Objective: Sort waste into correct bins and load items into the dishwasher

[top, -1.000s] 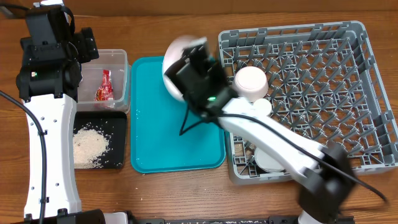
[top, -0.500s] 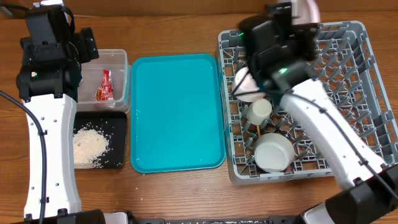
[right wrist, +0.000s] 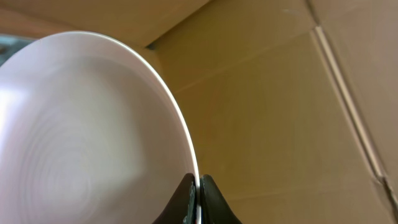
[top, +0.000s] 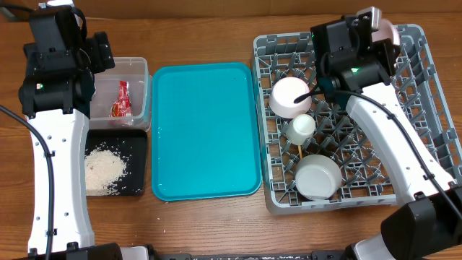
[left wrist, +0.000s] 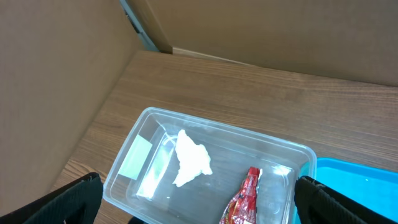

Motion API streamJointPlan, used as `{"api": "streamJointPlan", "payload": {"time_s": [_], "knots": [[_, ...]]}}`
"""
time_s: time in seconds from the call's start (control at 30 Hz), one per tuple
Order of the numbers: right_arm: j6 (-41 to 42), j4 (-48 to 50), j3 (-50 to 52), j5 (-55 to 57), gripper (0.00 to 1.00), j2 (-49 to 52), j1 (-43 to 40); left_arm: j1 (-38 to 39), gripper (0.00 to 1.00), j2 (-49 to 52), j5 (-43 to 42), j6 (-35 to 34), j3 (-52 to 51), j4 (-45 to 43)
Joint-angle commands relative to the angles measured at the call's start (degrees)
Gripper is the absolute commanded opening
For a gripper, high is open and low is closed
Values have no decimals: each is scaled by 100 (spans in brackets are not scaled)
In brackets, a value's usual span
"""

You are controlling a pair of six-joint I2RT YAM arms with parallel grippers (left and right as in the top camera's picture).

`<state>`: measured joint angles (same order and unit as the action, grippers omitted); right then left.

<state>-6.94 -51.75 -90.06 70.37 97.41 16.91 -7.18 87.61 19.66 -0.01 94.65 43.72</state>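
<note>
Much of pink plate [right wrist: 81,137] cropped | right hand [right wrist: 198,186] clamped on its rim | left hand [left wrist: 202,202] spread, empty

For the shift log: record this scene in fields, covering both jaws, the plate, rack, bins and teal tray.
left jaws: open, near tub, holding nothing
right jaws: shut on plate rim
plate: pink, held at rack far edge, apparently not yet slotted
rack: bowl, cup, another white dish
tub: tissue, wrapper
black tray: rice
teal tray: nothing on it
</note>
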Motion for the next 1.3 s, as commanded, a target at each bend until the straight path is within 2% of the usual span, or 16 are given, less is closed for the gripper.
{"api": "streamJointPlan", "payload": {"time_s": [0.0, 0.1, 0.4, 0.63, 0.77, 1.03, 1.27], "knots": [[431, -212, 17, -487, 4, 61, 26, 7, 100, 4, -22, -63, 76, -22], [728, -505, 17, -732, 4, 66, 28, 7, 100, 4, -22, -63, 76, -22], [791, -793, 17, -1886, 4, 66, 28, 7, 100, 4, -22, -63, 76, -22], [835, -835, 20, -1899, 4, 66, 28, 7, 100, 4, -22, -63, 76, -22], [295, -439, 20, -1670, 4, 66, 26, 7, 100, 4, -22, -63, 76, -22], [-1432, 146, 20, -1539, 4, 68, 26, 7, 100, 4, -22, -63, 76, -22], [-1930, 177, 52, -1690, 4, 68, 15, 7, 100, 4, -22, -63, 76, -22]]}}
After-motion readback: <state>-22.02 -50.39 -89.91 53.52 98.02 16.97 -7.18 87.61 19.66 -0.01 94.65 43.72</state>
